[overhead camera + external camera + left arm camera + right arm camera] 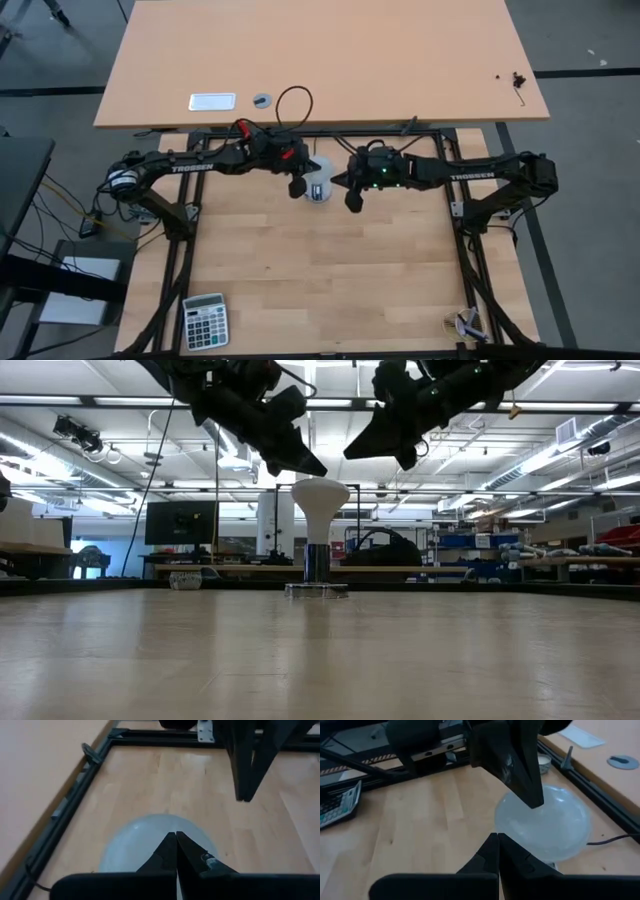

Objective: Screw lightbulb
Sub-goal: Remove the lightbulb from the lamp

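While the bulb (319, 510) stood upright, dome up, on its socket (316, 589) near the worktop's (320, 270) far edge, the left end effector (308, 466) and right end effector (354, 453) hovered clenched and empty just above it, one on either side.

The desk (320, 270) looks like pale butcher-block wood, planks with visible grain and a soft satin sheen, no real gloss. The frame (455, 215) around it looks like matt black metal. The lightbulb (320, 500) has a smooth white dome, frosted looking, maybe glass or plastic, can't tell which, and a shinier metallic base down low. Left hand (176, 851) and right hand (498, 851) both look like matt black hard plastic, fingers slightly scuffed. The second surface (330, 60) behind is a smooth tan laminate, flat finish. The calculator (205, 322) looks like grey plastic.
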Action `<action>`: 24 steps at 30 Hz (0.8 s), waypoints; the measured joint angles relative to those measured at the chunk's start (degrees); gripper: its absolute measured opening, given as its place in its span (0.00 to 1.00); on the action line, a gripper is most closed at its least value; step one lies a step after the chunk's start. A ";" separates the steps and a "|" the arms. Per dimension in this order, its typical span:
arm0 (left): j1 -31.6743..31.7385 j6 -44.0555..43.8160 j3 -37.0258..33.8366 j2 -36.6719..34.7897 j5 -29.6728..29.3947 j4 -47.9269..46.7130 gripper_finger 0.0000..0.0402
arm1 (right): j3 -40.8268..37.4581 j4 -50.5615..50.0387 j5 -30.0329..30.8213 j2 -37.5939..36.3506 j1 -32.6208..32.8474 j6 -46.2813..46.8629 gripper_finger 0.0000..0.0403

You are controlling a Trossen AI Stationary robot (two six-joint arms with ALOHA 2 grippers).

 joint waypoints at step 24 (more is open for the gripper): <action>0.04 -0.20 0.45 0.22 -6.93 -3.39 0.00 | 0.02 2.28 -3.04 5.52 -1.33 -0.90 0.02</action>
